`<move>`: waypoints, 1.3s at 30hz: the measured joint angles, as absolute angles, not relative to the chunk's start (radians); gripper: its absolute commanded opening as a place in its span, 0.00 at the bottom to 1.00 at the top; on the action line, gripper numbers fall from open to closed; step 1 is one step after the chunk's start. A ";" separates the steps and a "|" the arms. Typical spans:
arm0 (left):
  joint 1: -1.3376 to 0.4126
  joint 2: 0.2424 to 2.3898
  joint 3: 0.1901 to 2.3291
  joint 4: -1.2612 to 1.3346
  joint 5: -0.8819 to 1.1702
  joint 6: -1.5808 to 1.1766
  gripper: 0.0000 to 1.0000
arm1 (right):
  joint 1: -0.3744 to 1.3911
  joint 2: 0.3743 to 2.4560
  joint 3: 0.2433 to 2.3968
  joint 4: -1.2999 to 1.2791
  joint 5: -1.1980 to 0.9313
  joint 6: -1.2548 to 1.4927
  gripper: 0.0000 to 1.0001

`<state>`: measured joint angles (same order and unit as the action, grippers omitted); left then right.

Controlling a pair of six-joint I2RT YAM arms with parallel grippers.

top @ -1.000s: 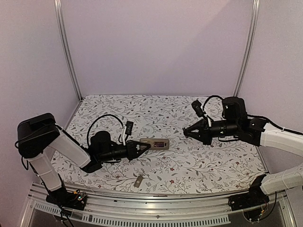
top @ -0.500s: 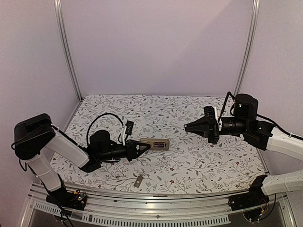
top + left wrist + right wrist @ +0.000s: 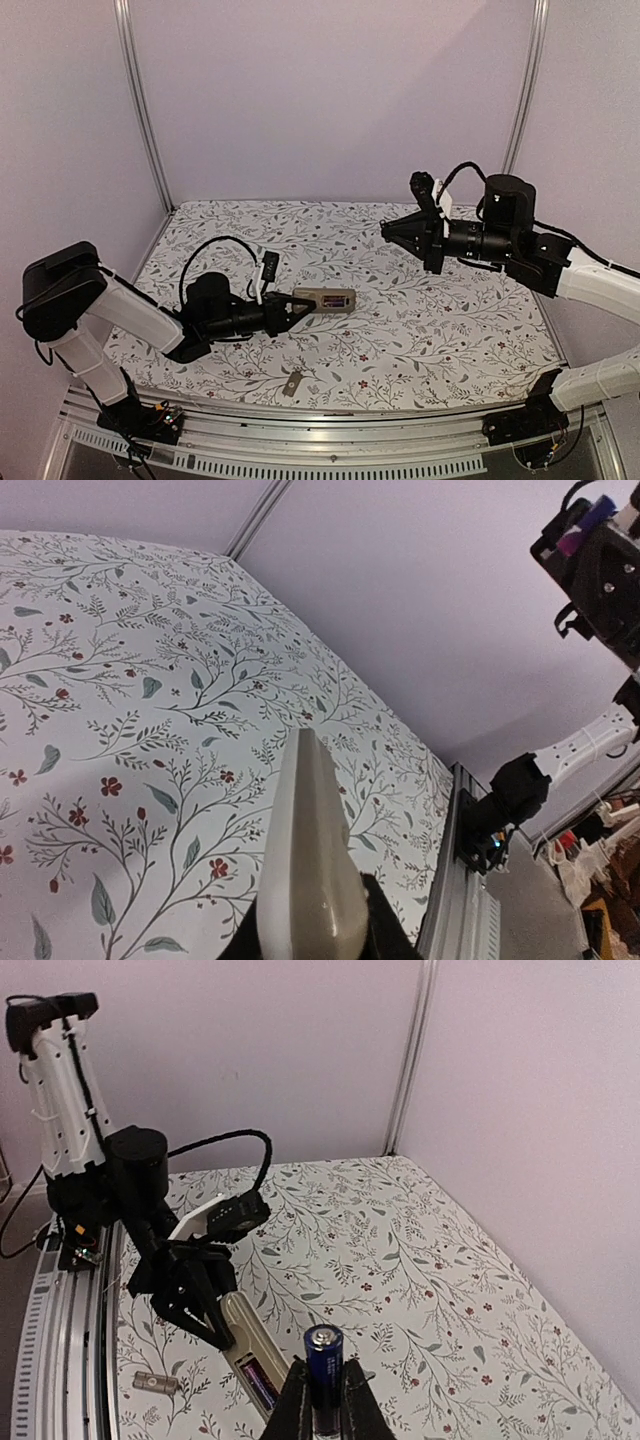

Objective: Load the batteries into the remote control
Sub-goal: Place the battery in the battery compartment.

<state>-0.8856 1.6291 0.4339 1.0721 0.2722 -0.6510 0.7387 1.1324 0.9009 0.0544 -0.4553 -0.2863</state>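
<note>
Clenched on one battery, the right gripper hangs apart from the remote control, which lies ahead and below, its long axis pointing roughly toward it and its far end grasped by the left gripper.

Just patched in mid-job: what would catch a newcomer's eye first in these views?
The right gripper, raised at the far right, pinches a blue-capped battery between its fingertips. At centre-left the left gripper holds the remote control by one end, and a small cover piece lies loose closer to the arm bases.
</note>
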 measured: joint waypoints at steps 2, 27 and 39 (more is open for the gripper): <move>-0.886 1.629 0.434 1.070 0.268 -0.651 0.00 | 0.738 1.167 0.948 0.037 -0.371 -0.172 0.00; -0.886 1.603 0.397 1.079 0.255 -0.647 0.00 | 0.643 1.393 0.933 -0.354 0.112 0.474 0.00; -0.888 1.490 0.379 1.047 0.251 -0.574 0.00 | 0.640 1.462 0.915 -0.426 0.087 0.489 0.00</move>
